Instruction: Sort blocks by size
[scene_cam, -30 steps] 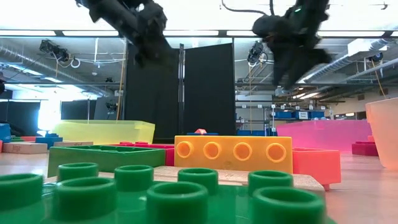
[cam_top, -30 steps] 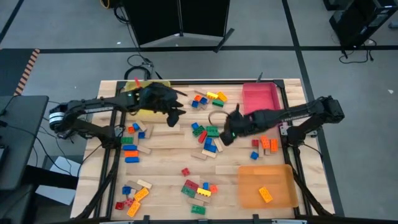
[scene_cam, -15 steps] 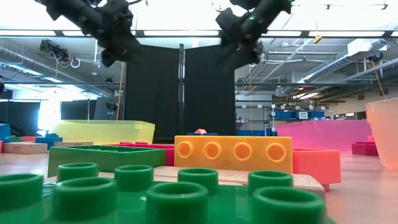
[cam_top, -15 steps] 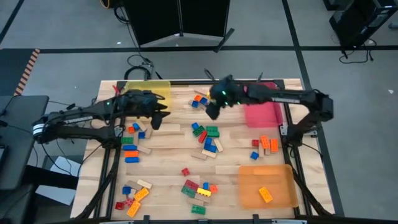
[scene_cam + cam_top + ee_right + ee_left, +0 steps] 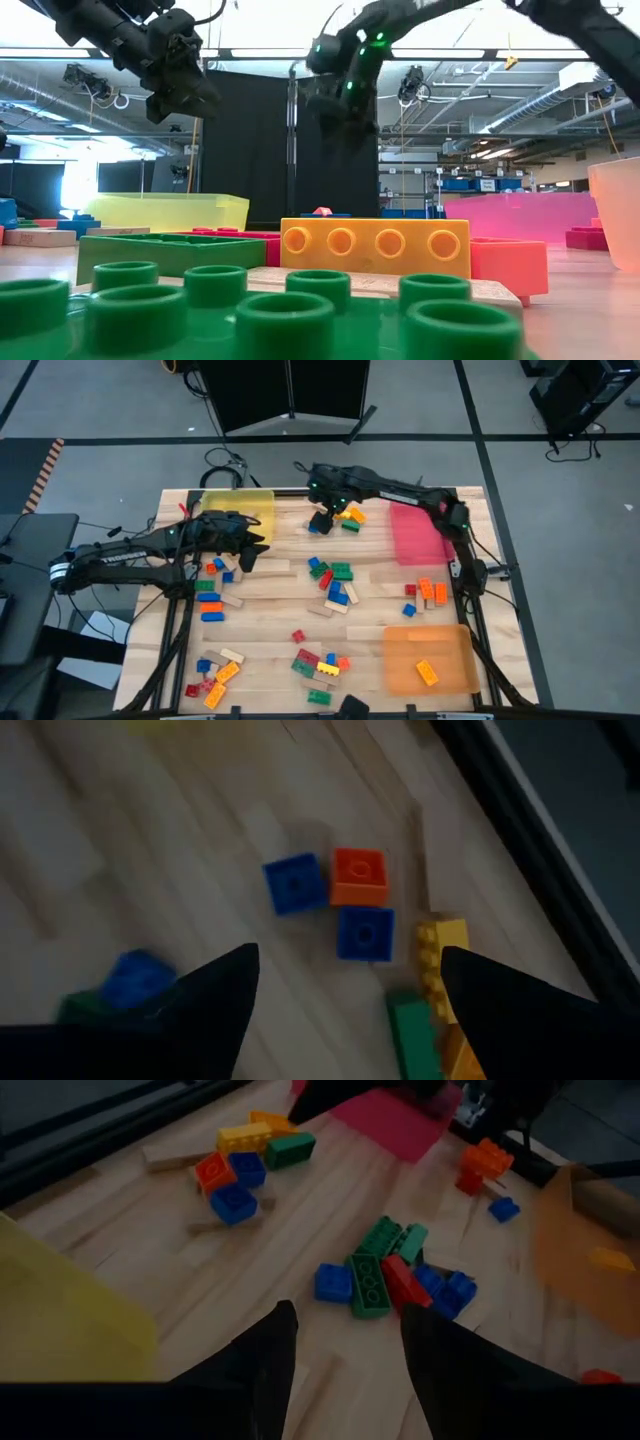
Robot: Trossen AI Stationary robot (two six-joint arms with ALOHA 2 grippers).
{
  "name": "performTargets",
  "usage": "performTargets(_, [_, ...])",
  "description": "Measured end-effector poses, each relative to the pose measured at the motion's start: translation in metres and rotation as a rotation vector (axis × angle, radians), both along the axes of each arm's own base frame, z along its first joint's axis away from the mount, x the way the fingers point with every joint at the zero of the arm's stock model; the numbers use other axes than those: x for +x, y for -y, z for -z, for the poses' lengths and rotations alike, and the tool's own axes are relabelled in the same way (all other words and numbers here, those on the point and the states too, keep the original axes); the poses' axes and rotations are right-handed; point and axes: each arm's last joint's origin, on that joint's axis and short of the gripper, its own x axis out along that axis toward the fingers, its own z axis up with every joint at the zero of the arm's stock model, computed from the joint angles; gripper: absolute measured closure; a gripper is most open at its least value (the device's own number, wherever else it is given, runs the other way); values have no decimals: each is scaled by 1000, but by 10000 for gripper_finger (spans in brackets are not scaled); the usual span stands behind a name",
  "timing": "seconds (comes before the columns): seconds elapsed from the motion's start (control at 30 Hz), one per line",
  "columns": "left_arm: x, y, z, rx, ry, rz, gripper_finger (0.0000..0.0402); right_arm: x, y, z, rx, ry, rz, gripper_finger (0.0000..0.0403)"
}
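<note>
Overhead, blocks [image 5: 331,583] scattered, long axes mixed

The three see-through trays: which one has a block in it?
The orange tray, at the table's near right corner, holds one orange block. The yellow tray and red tray look empty.

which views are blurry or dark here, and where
Low view: the nearest green studded plastic brick is out of focus, ceiling lights glare white. Right wrist view: dim and soft, the small blue studded brick smeared. Left wrist view: dark at its edges. High view: evenly lit.
</note>
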Motion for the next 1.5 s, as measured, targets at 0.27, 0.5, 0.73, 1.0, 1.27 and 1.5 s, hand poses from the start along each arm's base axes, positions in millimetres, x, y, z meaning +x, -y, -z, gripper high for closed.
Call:
performTargets(0.27, [0, 0, 0, -5, 1, -2, 213, 9, 17, 44, 58, -109, 33, 109])
performTargets(0.5, [0, 0, 0, -20, 5, -10, 213, 14, 19, 69, 88, -160, 39, 131])
performTargets(0.73, [0, 0, 0, -28, 6, -15, 213, 19, 22, 79, 91, -139, 42, 134])
performTargets(1.0, [0, 1, 0, -54, 13, -10, 213, 19, 22, 87, 98, -147, 41, 173])
performTargets(1.27, [0, 1, 0, -63, 16, 2, 213, 18, 22, 87, 108, -148, 55, 258])
performTargets(1.5, [0, 1, 0, -65, 17, 1, 213, 14, 19, 78, 120, -166, 65, 261])
